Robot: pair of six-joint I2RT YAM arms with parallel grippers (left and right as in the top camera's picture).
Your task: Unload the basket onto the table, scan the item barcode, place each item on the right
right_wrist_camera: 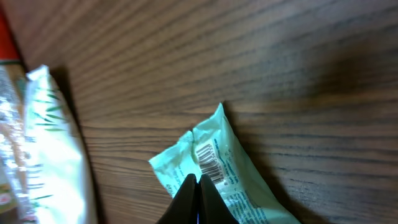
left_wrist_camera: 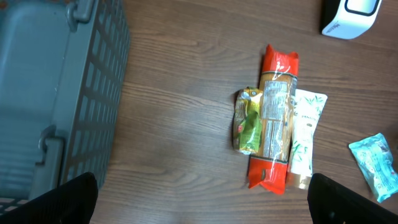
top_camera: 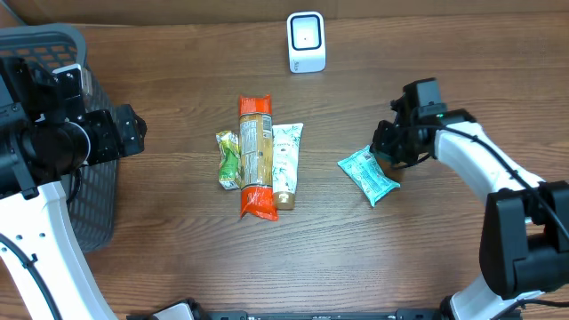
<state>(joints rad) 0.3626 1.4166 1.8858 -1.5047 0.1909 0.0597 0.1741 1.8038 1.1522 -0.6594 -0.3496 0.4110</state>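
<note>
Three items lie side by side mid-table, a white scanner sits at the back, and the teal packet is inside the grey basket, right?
Only the packet's place is wrong. The overhead view shows the teal packet lying on the table, right of the three items, not in the grey basket. The rest holds.

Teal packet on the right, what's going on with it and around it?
The right gripper is shut with its tips on the teal packet, right beside the printed barcode; whether it pinches the wrapper is unclear. The packet lies on the table, away from the white scanner at the far edge. The left gripper hangs open beside the grey basket, holding nothing. Three other items lie side by side, untouched.
</note>
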